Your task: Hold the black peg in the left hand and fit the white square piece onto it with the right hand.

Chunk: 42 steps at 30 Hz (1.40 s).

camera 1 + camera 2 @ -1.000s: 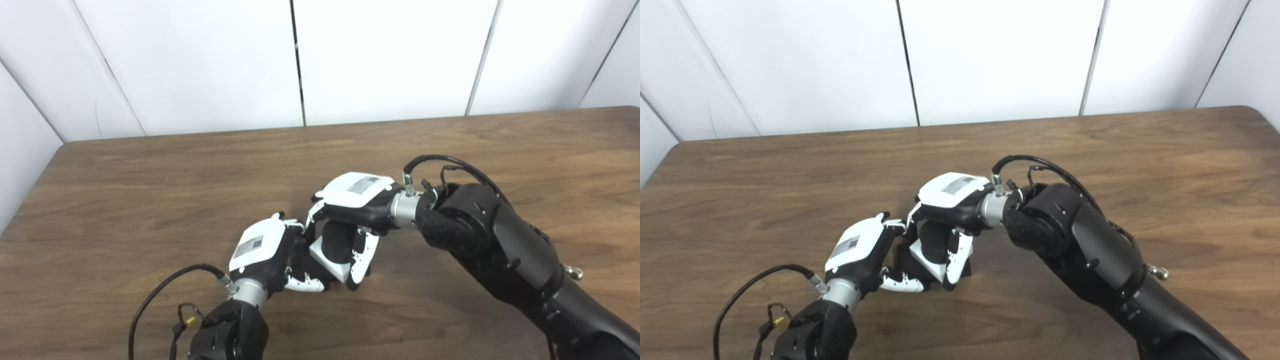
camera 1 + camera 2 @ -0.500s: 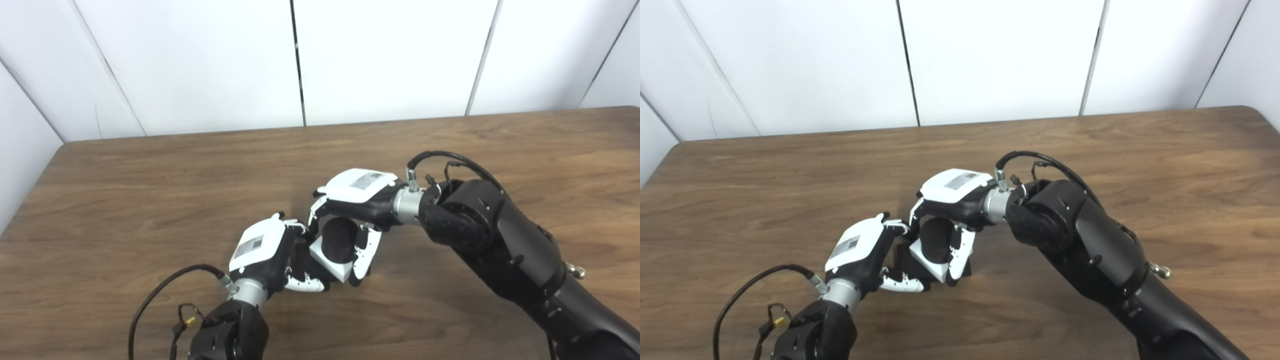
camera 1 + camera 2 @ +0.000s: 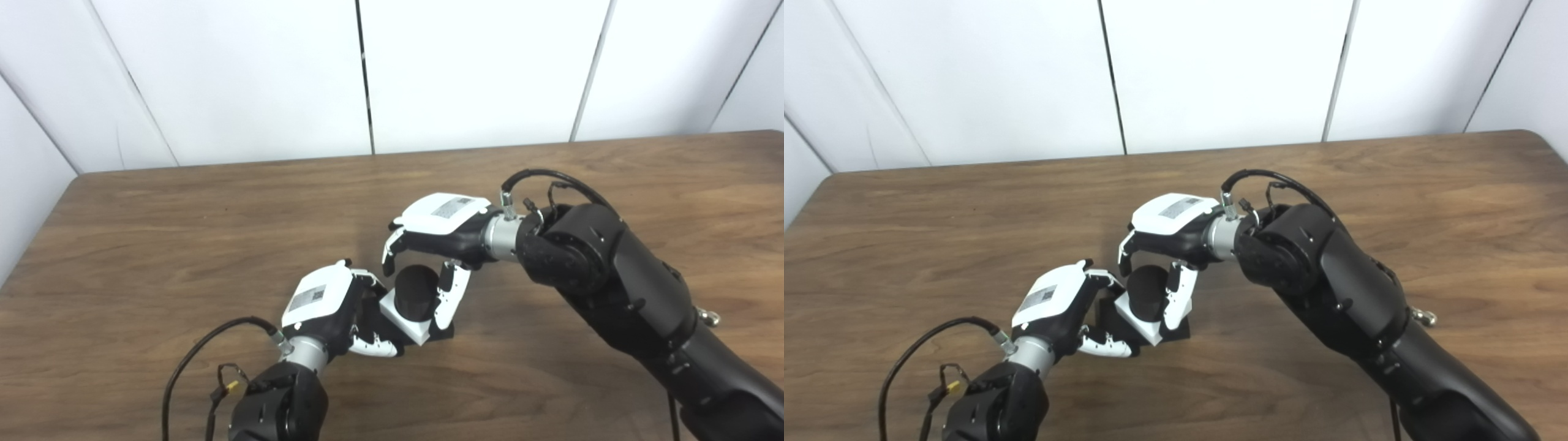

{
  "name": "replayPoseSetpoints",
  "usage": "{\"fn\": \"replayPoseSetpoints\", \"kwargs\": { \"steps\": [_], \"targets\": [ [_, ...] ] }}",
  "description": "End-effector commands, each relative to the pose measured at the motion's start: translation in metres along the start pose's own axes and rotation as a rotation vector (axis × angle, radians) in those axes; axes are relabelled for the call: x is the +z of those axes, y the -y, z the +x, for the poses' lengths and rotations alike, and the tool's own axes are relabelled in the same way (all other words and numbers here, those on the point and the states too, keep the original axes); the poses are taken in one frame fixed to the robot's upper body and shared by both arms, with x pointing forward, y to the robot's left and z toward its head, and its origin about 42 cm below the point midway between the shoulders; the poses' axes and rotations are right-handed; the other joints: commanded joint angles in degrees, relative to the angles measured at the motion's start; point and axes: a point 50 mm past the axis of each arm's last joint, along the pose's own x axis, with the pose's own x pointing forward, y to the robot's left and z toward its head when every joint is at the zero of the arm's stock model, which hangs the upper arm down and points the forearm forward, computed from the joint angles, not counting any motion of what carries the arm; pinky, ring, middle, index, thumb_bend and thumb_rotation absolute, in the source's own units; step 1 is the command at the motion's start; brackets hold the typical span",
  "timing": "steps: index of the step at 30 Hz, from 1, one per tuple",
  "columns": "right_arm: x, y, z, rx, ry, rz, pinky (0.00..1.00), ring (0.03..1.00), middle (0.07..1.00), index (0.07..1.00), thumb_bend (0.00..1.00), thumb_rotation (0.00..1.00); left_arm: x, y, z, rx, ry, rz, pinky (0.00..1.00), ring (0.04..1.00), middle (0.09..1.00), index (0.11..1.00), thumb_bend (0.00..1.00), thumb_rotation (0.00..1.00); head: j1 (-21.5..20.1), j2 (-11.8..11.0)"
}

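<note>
Left eye: left hand (image 3: 324,303) grips the assembly low over the tabletop (image 3: 184,245); white square piece (image 3: 409,321) sits around the black peg (image 3: 416,293). Right hand (image 3: 438,236) just above, fingers spread, holding nothing.
Right eye: same; right fingers (image 3: 1175,300) flank the peg.

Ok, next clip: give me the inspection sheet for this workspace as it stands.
Surface: wooden table, no marks seen.
Job's things: white square piece sits around the black peg, whose round top shows above it.
Clutter: nothing seen.
Hands: left hand grips the assembly from the left; right hand arches over the peg, fingers spread, grip unclear.
Cables: black cable loops at the left wrist, another at the right wrist.
Surroundings: white wall panels.
</note>
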Motion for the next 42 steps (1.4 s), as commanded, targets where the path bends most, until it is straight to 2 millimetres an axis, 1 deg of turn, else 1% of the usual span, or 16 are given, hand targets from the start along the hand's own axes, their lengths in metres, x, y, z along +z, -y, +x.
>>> {"fn": "replayPoseSetpoints", "kwargs": {
  "steps": [1,2,4,8,10,14,17,20,22,28,32,36,42],
  "targets": [
    [0.000,0.028,-0.009,-0.074,0.001,-0.053,1.00,0.963,0.854,0.727,1.00,0.36,-0.005,0.008,0.001,-0.060,-0.024,0.045,1.00,1.000,0.869,0.581,0.70,0.23,0.02,0.06],
    [-0.001,0.029,-0.009,-0.073,-0.001,-0.054,1.00,0.964,0.854,0.727,1.00,0.36,-0.005,0.008,0.001,-0.063,-0.023,0.044,1.00,1.000,0.870,0.609,0.76,0.28,0.02,0.04],
    [-0.002,0.029,-0.010,-0.077,0.000,-0.050,1.00,0.965,0.854,0.728,1.00,0.36,-0.005,0.008,0.001,-0.068,-0.021,0.041,1.00,1.000,0.873,0.649,0.81,0.31,0.06,0.06],
    [-0.003,0.031,-0.011,-0.083,0.002,-0.049,1.00,0.968,0.852,0.729,1.00,0.35,-0.005,0.006,0.001,-0.095,-0.016,0.057,1.00,1.000,0.883,0.690,0.83,0.32,0.15,0.02],
    [-0.004,0.032,-0.011,-0.084,0.002,-0.051,1.00,0.969,0.851,0.728,1.00,0.35,-0.005,0.005,0.001,-0.112,-0.016,0.071,1.00,1.000,0.896,0.745,0.83,0.33,0.16,0.07],
    [-0.005,0.034,-0.012,-0.087,0.003,-0.045,1.00,0.974,0.851,0.730,1.00,0.35,-0.005,0.003,0.002,-0.142,-0.020,0.085,1.00,1.000,0.909,0.789,0.85,0.34,0.16,0.16],
    [-0.005,0.036,-0.013,-0.086,0.002,-0.035,1.00,0.977,0.853,0.731,1.00,0.35,-0.004,0.000,0.002,-0.182,-0.032,0.071,1.00,1.000,0.929,0.823,0.88,0.34,0.28,0.14],
    [-0.005,0.037,-0.013,-0.092,0.004,-0.034,1.00,0.975,0.851,0.730,1.00,0.34,-0.003,-0.003,0.002,-0.205,-0.033,0.055,1.00,1.000,0.946,0.850,0.96,0.35,0.24,0.22],
    [-0.006,0.038,-0.013,-0.096,0.005,-0.033,1.00,0.973,0.850,0.732,1.00,0.34,-0.002,-0.005,0.001,-0.208,-0.034,0.055,1.00,1.000,0.950,0.861,0.99,0.35,0.24,0.22],
    [-0.006,0.040,-0.013,-0.102,0.002,-0.038,1.00,0.969,0.848,0.734,1.00,0.33,0.001,-0.010,-0.001,-0.204,-0.030,0.060,1.00,1.000,0.968,0.945,1.00,0.34,0.42,0.36],
    [-0.006,0.040,-0.014,-0.107,0.001,-0.032,1.00,0.972,0.850,0.732,1.00,0.33,0.003,-0.011,-0.002,-0.205,-0.031,0.092,1.00,1.000,0.992,0.995,1.00,0.36,0.41,0.37],
    [-0.007,0.041,-0.014,-0.109,0.001,-0.026,1.00,0.976,0.850,0.729,1.00,0.33,0.003,-0.012,-0.003,-0.189,-0.026,0.105,1.00,1.000,1.000,1.000,1.00,0.38,0.41,0.37],
    [-0.008,0.040,-0.015,-0.104,-0.004,-0.027,1.00,0.980,0.854,0.726,1.00,0.33,0.003,-0.011,-0.007,-0.122,-0.018,0.109,1.00,1.000,1.000,1.000,1.00,0.40,0.87,0.20]
  ]
}}
